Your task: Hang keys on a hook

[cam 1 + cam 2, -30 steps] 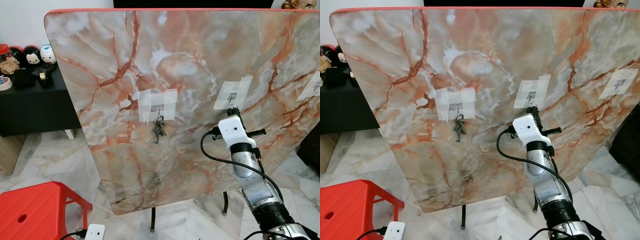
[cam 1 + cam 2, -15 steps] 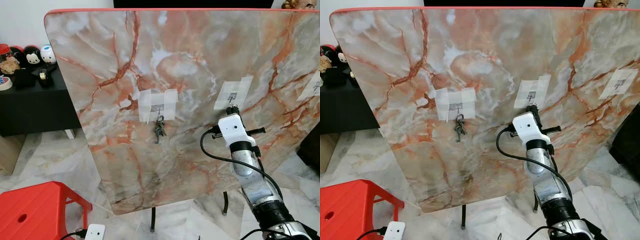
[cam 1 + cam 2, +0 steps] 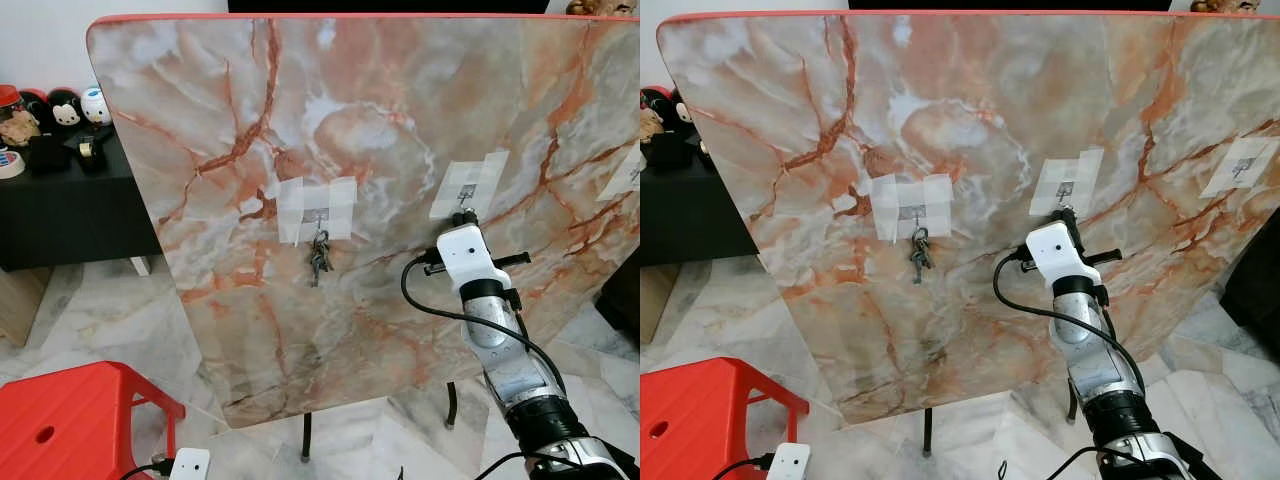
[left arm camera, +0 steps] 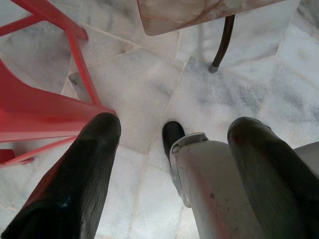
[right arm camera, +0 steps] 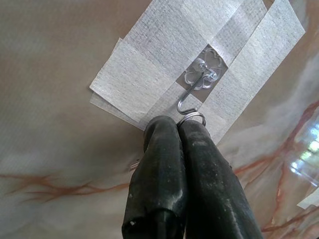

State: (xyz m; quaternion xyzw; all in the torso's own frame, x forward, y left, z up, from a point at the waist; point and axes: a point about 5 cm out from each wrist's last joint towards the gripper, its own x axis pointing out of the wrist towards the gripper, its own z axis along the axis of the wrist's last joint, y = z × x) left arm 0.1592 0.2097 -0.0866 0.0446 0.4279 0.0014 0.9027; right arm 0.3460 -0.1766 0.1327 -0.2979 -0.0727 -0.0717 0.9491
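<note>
Right wrist view: right gripper [image 5: 180, 130] is pinched tight on a key ring [image 5: 192, 118], with only the ring's top arc poking out past the fingertips. That arc sits just under the open end of the wire hook [image 5: 191, 97], touching or nearly so; can't tell if it's over the tip yet. The short grip makes sense: little ring exposed means less swing while threading. The keys themselves are hidden behind the fingers.

The hook is held to the upended marble tabletop [image 3: 400, 80] by crossed tape strips [image 5: 149, 64], so I'd expect it to take little side load; lift and drop the ring on, don't push.

In the left eye view another key bunch [image 3: 319, 258] already hangs from the taped hook to the left, and a 3rd taped hook [image 3: 1241, 167] sits at the right edge.

Left gripper [image 4: 169, 144] hangs idle over the floor by the red stool [image 4: 30, 109], fingers wide apart, holding nothing.
</note>
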